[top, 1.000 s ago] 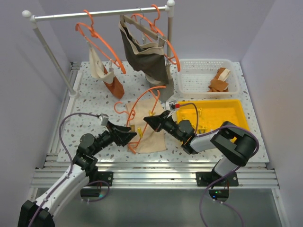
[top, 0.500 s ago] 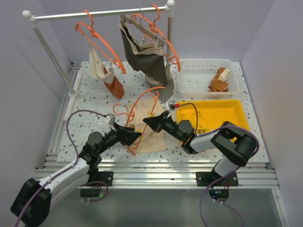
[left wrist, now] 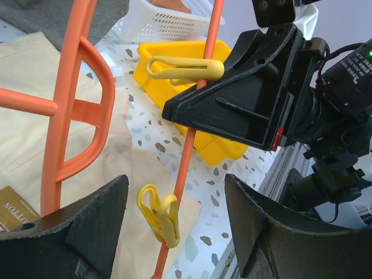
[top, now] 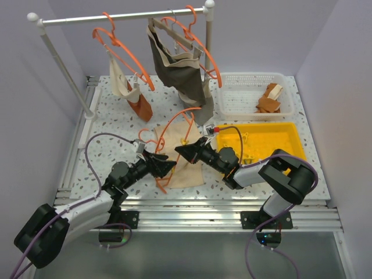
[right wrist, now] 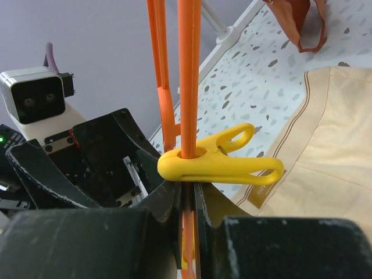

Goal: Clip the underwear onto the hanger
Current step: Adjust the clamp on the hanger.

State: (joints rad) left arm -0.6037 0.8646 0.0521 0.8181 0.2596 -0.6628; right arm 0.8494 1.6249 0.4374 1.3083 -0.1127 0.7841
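Speckled white tabletop (top: 110, 125) runs beneath a clothes rail (top: 122, 16) at the back. Left of centre, the left gripper (top: 167, 167) (left wrist: 175, 186) stands wide open, one finger on each side of a thin bar and neither touching it. That bar belongs to the hanger (top: 173, 118) (left wrist: 187, 145) (right wrist: 189, 58), a bright orange rounded loop with a curled hook. It is tilted over the underwear (top: 185, 171) (left wrist: 23, 133) (right wrist: 325, 145), a pale cream cloth with brown trim and a brown label, which lies flat near the table's front. An upper clip (left wrist: 186, 68) (right wrist: 221, 165) and a lower clip (left wrist: 160, 215), both yellow, sit on the bar. The right gripper (top: 179, 152) (right wrist: 187, 215) is clamped tight on the bar just beside the upper clip. A yellow tray (top: 261, 125) lies further right.
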